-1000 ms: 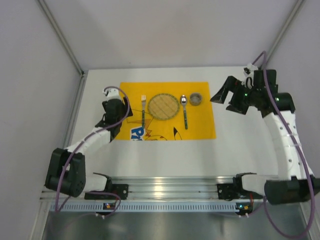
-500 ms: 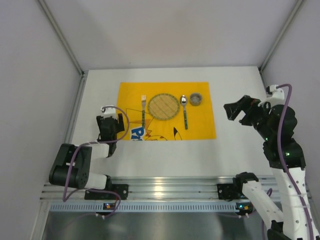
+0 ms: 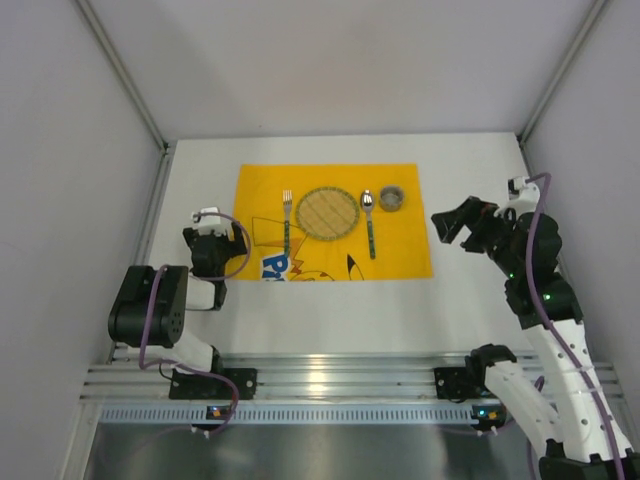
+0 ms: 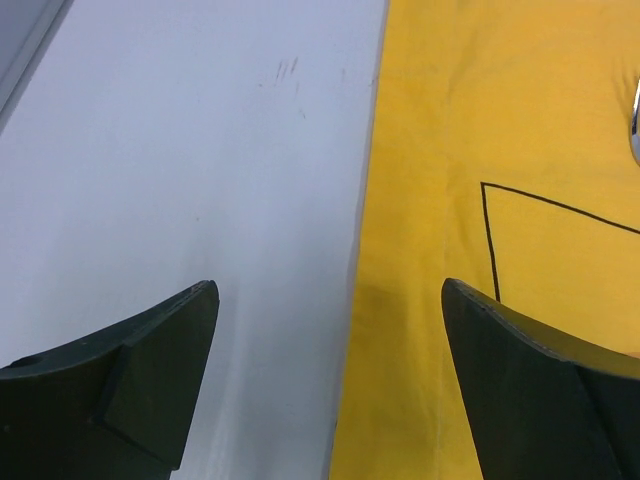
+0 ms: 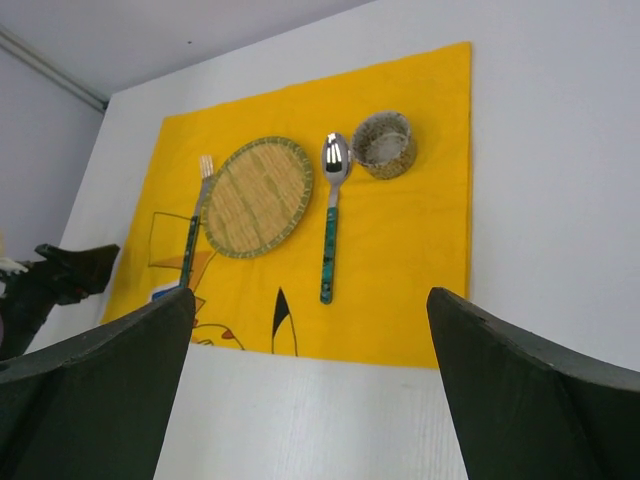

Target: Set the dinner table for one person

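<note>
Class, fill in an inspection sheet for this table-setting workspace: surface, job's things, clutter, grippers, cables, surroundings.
Surface: white dinner table, yellow mat lying flat on it.
Job's things: fork, round woven plate, spoon, small cup, side by side on the mat, left to right.
Clutter: nothing seen.
Grippers: left gripper open, empty, over the mat's left edge; right gripper open, empty, right of the mat.
Cables: purple cable along each arm.
Surroundings: grey walls; aluminium rail at the near edge.

top: overhead, far | left wrist: close, downward | right wrist: oblique | shared: mat [image 3: 400,250]
</note>
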Controlling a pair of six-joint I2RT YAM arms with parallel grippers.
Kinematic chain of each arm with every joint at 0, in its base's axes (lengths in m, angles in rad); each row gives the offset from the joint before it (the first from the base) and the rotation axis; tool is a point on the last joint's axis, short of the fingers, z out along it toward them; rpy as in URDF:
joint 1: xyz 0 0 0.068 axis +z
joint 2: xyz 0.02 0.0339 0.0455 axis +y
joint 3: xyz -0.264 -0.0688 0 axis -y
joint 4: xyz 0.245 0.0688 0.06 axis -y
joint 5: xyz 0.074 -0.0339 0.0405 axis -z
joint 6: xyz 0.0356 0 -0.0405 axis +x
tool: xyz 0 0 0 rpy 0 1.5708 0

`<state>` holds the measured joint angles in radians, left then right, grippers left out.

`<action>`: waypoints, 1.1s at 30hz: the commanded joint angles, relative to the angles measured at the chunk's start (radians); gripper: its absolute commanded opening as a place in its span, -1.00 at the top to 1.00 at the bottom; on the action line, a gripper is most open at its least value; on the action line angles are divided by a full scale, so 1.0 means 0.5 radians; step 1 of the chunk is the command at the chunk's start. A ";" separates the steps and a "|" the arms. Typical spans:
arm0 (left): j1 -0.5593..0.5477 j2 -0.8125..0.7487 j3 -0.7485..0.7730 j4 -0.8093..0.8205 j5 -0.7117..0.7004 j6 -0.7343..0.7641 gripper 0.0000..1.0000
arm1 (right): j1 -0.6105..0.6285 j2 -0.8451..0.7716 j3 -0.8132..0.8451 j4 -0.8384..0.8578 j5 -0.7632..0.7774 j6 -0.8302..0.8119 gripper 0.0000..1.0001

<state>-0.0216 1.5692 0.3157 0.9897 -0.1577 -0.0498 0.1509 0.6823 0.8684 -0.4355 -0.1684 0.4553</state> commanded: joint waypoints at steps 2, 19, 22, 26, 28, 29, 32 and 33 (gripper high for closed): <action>0.000 -0.003 -0.012 0.223 0.073 -0.029 -0.97 | 0.027 -0.104 -0.252 0.319 0.308 0.080 -1.00; 0.000 0.000 -0.015 0.233 0.073 -0.026 -0.97 | 0.030 0.456 -1.193 1.796 0.693 -0.843 -1.00; 0.000 0.006 -0.015 0.236 0.070 -0.026 -0.97 | 0.033 0.736 -1.267 2.140 0.674 -0.883 -1.00; 0.000 0.003 -0.015 0.236 0.070 -0.023 -0.97 | 0.033 1.022 -1.215 2.535 0.797 -0.895 -0.99; 0.000 -0.003 -0.012 0.229 0.070 -0.026 -0.97 | 0.033 1.187 -1.139 2.601 0.861 -0.877 -0.99; 0.000 0.000 -0.015 0.239 0.073 -0.023 -0.97 | 0.030 1.224 -1.060 2.489 0.868 -0.871 -1.00; 0.000 0.000 -0.015 0.236 0.070 -0.023 -0.97 | 0.048 1.314 -0.961 2.414 0.822 -0.892 -1.00; 0.000 0.003 -0.015 0.236 0.073 -0.023 -0.97 | 0.063 1.311 -0.973 2.438 0.773 -0.953 -1.00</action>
<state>-0.0216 1.5692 0.3157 1.0283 -0.1379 -0.0532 0.1585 1.3373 0.3328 0.6697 0.2310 0.0227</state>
